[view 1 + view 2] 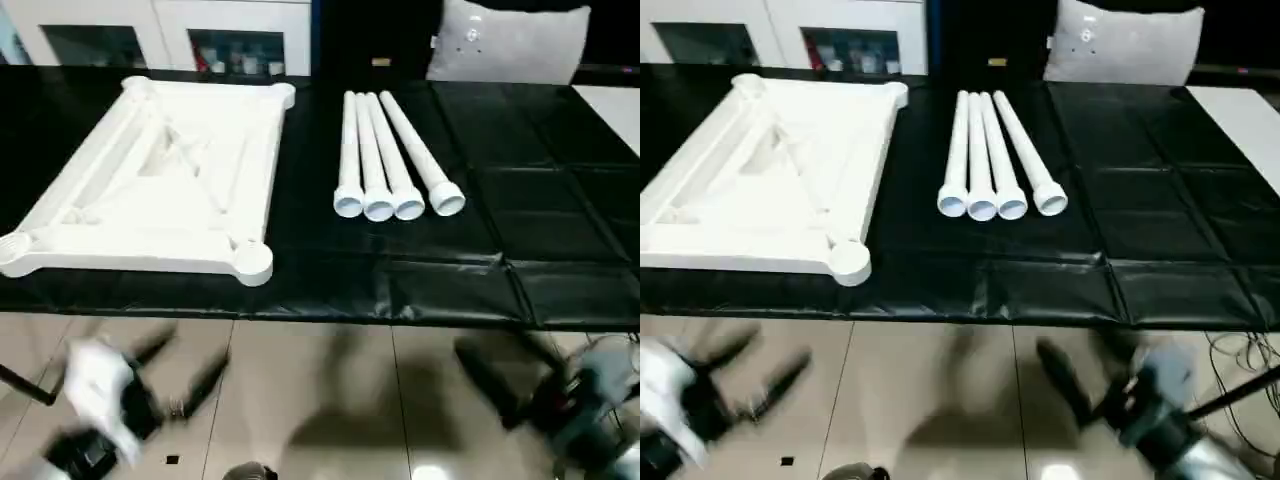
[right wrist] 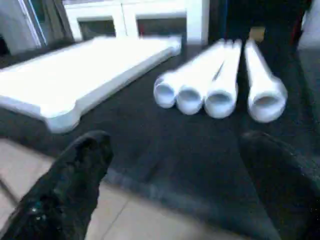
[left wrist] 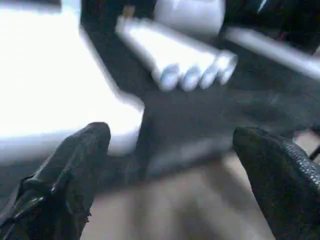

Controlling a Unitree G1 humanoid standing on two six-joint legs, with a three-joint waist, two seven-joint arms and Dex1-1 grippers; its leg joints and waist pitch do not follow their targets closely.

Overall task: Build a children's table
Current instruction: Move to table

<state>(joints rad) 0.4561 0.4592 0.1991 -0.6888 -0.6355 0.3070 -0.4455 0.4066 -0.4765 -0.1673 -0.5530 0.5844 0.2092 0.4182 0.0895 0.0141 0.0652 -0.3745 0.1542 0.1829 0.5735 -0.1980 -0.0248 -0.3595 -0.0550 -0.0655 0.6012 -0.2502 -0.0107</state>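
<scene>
The white plastic rectangular table top [image 1: 150, 180] lies ribbed underside up on the black-covered bench [image 1: 540, 240], toward ten o'clock in the head views, a round socket at each corner. Just beside it, at about one o'clock, four long tapered white tubular legs [image 1: 385, 155] lie side by side on the same cover, their open wider ends facing the bench's near edge; three touch one another and the fourth angles slightly away at the right. Top and legs are apart, with a strip of black cover between them.

Below the near edge of the bench, over the tan tiled floor [image 1: 320, 380], both arms show blurred. The left pincer [image 1: 180, 375] sits at seven o'clock, its two black fingers [image 3: 75, 165] spread wide and holding nothing. The right pincer [image 1: 1080, 375] sits at five o'clock, likewise wide open and empty. A grey cushion [image 1: 510, 40] rests beyond the bench at one o'clock.
</scene>
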